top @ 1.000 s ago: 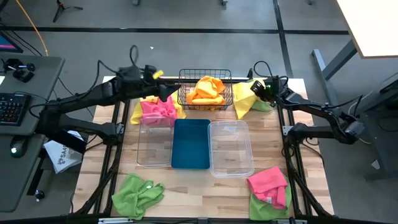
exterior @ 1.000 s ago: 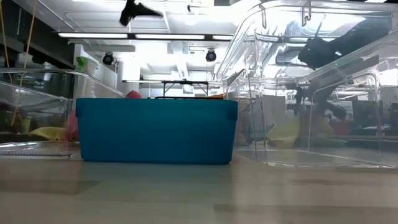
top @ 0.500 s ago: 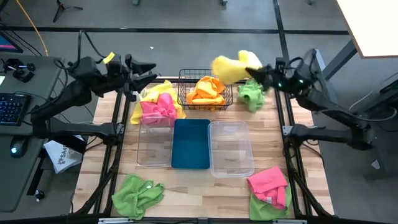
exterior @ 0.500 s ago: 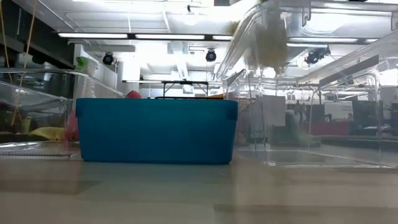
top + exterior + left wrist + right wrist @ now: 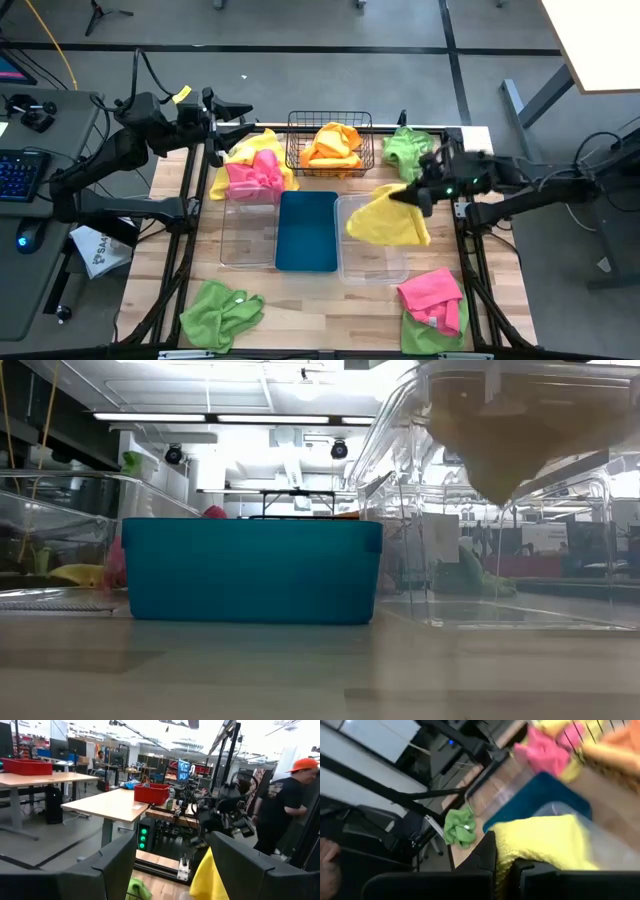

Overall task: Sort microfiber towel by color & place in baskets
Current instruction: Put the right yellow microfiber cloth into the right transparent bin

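High view: sorting looks barely begun. The black wire basket (image 5: 330,145) at the far edge of the surface (image 5: 300,300) holds an orange towel (image 5: 332,146); the blue tub (image 5: 307,232) and the left clear tub (image 5: 246,236) look empty. Loose towels remain: a pink and yellow pile (image 5: 254,168) far left, a green towel (image 5: 408,150) far right, a green one (image 5: 222,308) near left, and a pink-on-green pile (image 5: 434,300) near right. The right claw (image 5: 412,194) hangs over the right clear tub (image 5: 372,238), pinching a yellow towel (image 5: 388,215) that drapes above it. The left claw (image 5: 240,118) waits raised past the far left corner, its fingers spread and empty.

Low view: the yellow towel (image 5: 505,435) hangs inside the outline of the right clear tub (image 5: 480,595), its tip well above the floor; I judge it not yet released.

Left wrist view: the left claw's fingers (image 5: 117,862) stand wide apart, holding nothing.

Right wrist view: the right claw's fingers (image 5: 487,855) are pressed together on the yellow towel (image 5: 540,842).
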Tool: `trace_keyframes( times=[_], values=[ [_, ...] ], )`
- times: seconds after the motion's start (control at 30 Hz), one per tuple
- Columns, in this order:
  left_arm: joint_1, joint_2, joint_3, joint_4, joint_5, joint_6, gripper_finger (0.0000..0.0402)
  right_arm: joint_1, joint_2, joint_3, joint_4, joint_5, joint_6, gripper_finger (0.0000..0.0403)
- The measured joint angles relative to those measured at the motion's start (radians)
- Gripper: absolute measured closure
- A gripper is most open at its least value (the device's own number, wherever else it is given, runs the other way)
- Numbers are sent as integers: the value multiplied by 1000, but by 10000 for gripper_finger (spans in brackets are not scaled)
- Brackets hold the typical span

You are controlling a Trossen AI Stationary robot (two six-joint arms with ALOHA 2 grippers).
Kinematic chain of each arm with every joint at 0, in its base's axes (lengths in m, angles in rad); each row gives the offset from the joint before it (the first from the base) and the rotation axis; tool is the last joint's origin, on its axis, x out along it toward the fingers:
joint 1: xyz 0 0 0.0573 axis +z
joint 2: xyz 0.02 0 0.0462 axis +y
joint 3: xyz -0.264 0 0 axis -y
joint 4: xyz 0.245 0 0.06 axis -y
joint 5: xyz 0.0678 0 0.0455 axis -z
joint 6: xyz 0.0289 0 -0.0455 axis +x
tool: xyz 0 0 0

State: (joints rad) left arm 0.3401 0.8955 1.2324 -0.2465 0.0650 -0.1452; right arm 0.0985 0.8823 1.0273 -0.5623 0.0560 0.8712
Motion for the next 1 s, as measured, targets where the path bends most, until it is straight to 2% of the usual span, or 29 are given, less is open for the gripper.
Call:
trace_keyframes(
  times=[0.1,0.2,0.37,0.53,0.63,0.8,0.9,1.0],
  values=[
    [0,1,0,-10,0,0,161,52,51,-48,83,-1,69,402],
    [0,0,0,-23,-1,-2,161,85,134,-68,147,-46,90,402],
    [0,0,0,-28,-1,-10,161,99,253,-68,97,-137,98,402],
    [0,0,0,-28,-1,-10,161,96,328,-67,165,-173,100,392],
    [0,0,0,-29,-1,-10,161,91,361,-67,170,-228,118,354],
    [0,0,0,-61,-2,-10,161,70,412,-16,232,-319,52,258],
    [0,0,0,-79,-2,-9,161,50,444,39,166,-382,-64,208],
    [0,0,0,-89,-2,-8,161,32,481,94,87,-416,-132,175]
  ],
)
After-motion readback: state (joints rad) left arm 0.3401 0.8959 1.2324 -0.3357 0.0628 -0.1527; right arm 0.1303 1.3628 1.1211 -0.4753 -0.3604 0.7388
